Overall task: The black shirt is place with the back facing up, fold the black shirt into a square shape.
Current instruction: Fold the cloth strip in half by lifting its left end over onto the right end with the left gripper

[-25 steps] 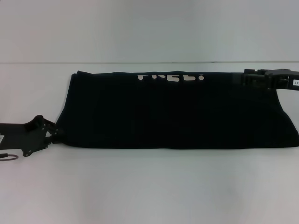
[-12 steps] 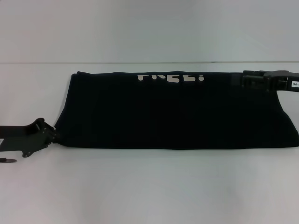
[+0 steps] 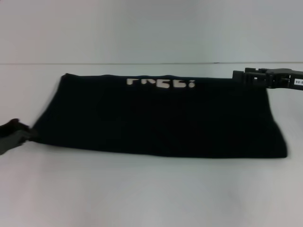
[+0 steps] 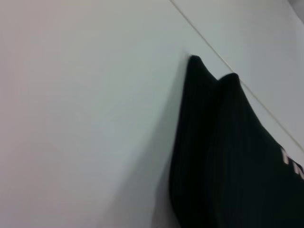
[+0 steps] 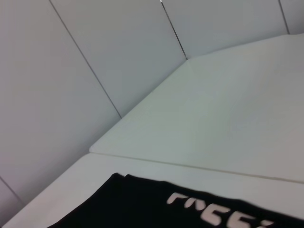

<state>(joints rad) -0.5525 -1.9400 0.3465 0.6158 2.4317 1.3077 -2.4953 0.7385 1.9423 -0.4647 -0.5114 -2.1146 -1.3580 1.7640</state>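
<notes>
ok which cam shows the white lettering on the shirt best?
Right wrist view: the white lettering is closest and largest there, though cut off at the frame edge. Head view shows it along the black shirt's far edge, folded over. Left wrist view catches only a sliver.

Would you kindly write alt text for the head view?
A black shirt, folded into a long band with white lettering along its far edge, lies on a white table. The left gripper is at its near left corner, the right gripper at its far right corner.

White table (image 3: pixel 151 189) under plain pale panelled wall (image 5: pixel 95 57) behind.
</notes>
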